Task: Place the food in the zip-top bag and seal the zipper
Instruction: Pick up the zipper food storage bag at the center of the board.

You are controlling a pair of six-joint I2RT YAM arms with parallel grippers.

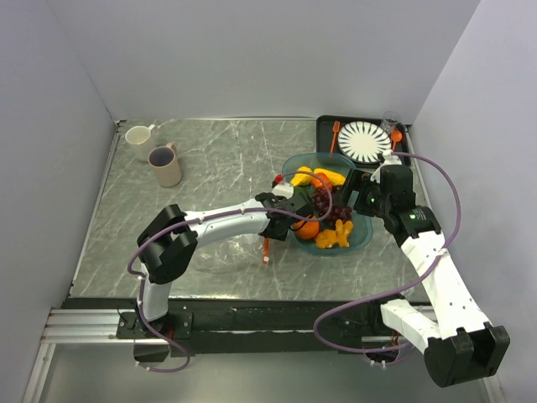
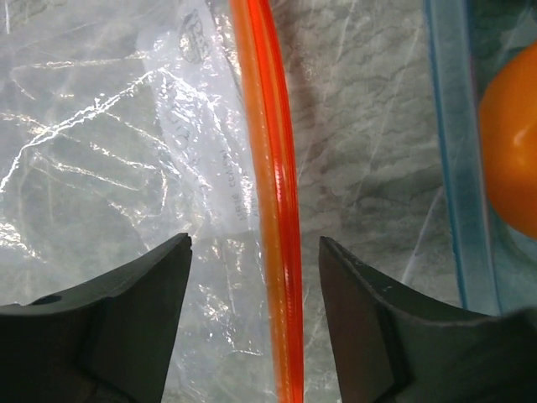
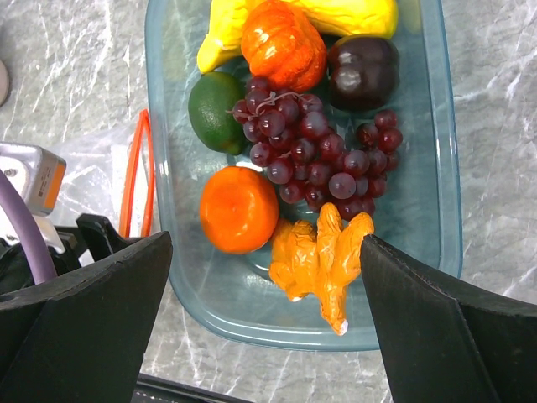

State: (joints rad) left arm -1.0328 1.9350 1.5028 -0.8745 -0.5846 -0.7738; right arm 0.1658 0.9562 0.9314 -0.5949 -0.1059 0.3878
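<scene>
The left arm (image 1: 222, 220) is stretching from a bent elbow across the table (image 1: 218, 159) toward the tray (image 3: 449, 168). The left gripper (image 2: 256, 248) is pointing down over the bag (image 2: 101, 126), with its fingers standing apart on either side of the zipper (image 2: 273, 210). The right gripper (image 3: 267, 243) is hanging wide apart above the food (image 3: 310, 155), which is lying in the tray.

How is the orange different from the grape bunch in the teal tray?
Colour: the orange is bright orange, while the grape bunch is dark purple. Shape: the orange is one smooth round ball, while the grape bunch is a cluster of many small balls. Spread: the grape bunch covers more of the tray than the orange. Both lie in the teal tray, and neither is in the zip-top bag.
</scene>
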